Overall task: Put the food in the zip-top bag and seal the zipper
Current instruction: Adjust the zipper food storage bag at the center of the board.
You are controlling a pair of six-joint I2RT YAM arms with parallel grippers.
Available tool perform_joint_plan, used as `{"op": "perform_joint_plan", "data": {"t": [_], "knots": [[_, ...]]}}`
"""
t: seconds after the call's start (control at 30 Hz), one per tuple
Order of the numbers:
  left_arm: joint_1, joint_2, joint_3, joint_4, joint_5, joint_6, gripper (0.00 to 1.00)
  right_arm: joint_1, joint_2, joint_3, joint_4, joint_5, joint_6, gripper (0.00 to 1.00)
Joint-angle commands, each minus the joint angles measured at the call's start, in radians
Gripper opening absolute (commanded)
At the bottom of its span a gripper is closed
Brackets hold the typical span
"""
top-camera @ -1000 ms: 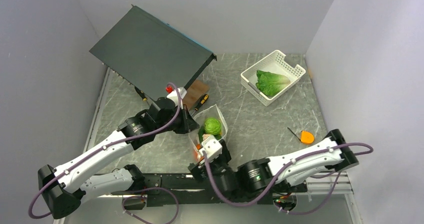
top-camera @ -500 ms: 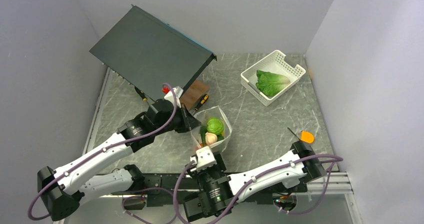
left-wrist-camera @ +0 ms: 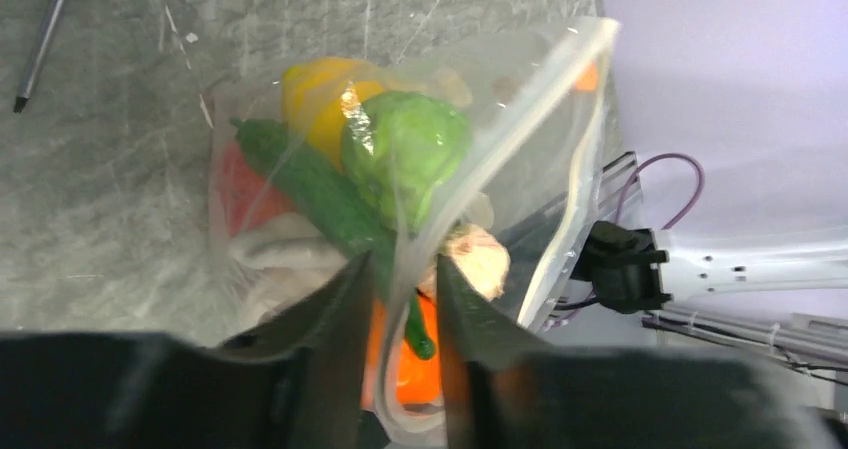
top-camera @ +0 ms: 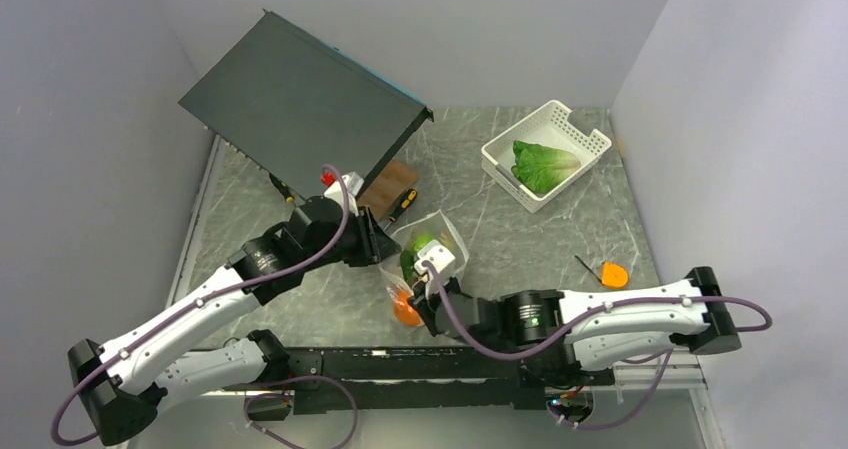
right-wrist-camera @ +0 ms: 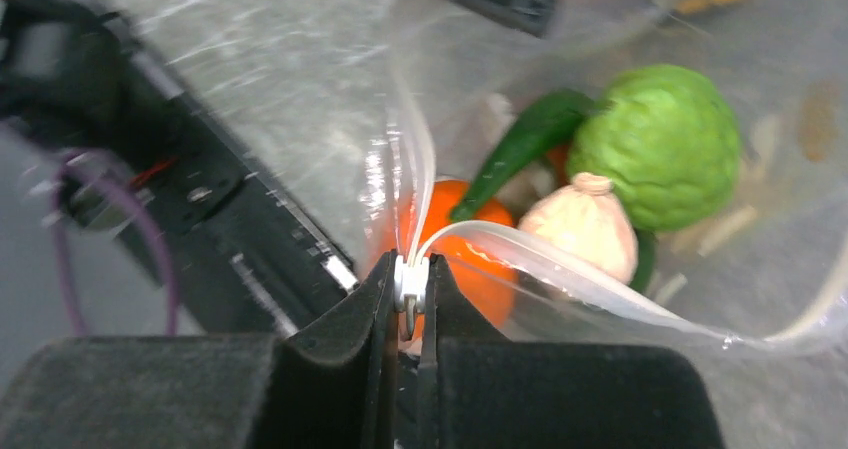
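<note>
Overhead, the right wrist hides much of the zip-top bag (top-camera: 445, 231), mid-table. The right gripper (right-wrist-camera: 410, 279), gaping a second ago, now pinches the zipper (right-wrist-camera: 411, 287) at the bag's six o'clock. The left gripper (left-wrist-camera: 405, 269), slackened, straddles the nine o'clock rim. The food (left-wrist-camera: 405, 154) sits inside.

Food (top-camera: 406, 311) in zip-top bag (top-camera: 447, 231) — basket (top-camera: 510, 184) (lettuce (top-camera: 545, 165) inside) behind-right

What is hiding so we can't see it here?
Top view: clear dotted plastic bag, partly under left arm and right arm.
Right wrist view: round orange toy fruit, half behind right claw.
Left wrist view: bag's near end, behind left claw.
Top view: small orange thing at right, too small to name.
</note>
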Motion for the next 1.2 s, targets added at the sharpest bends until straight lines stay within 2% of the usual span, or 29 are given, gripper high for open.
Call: {"op": "perform_joint_plan", "data": {"t": [0.0,0.07,0.17,0.3,0.4,0.6,0.73,0.93,1.17], "knots": [[0.003,-0.058,0.086,-0.033,0.017,0.063,0.44,-0.057,-0.074,-0.029,0.268,-0.426,-0.371,0.00],[0.002,-0.089,0.099,-0.027,0.025,0.107,0.59,-0.070,-0.051,0.001,0.191,-0.473,-0.458,0.00],[0.002,-0.121,0.150,-0.050,0.038,0.214,0.70,-0.077,-0.029,0.016,0.129,-0.474,-0.550,0.00],[0.002,-0.144,0.237,-0.122,0.061,0.404,0.70,-0.125,-0.090,-0.029,0.168,-0.542,-0.619,0.00],[0.002,-0.178,0.256,-0.108,0.135,0.550,0.70,-0.192,-0.155,-0.061,0.201,-0.652,-0.641,0.00],[0.002,-0.282,0.114,0.151,0.368,0.856,0.69,-0.315,-0.242,-0.121,0.251,-0.791,-0.698,0.00],[0.001,-0.258,0.074,0.215,0.545,1.027,0.71,-0.368,-0.241,-0.110,0.238,-0.888,-0.713,0.00],[-0.031,-0.097,0.158,0.067,0.604,1.177,0.73,-0.423,-0.247,-0.081,0.172,-0.959,-0.738,0.00],[-0.089,0.029,0.158,-0.011,0.654,1.178,0.68,-0.451,-0.281,-0.080,0.167,-0.971,-0.727,0.00]]}}
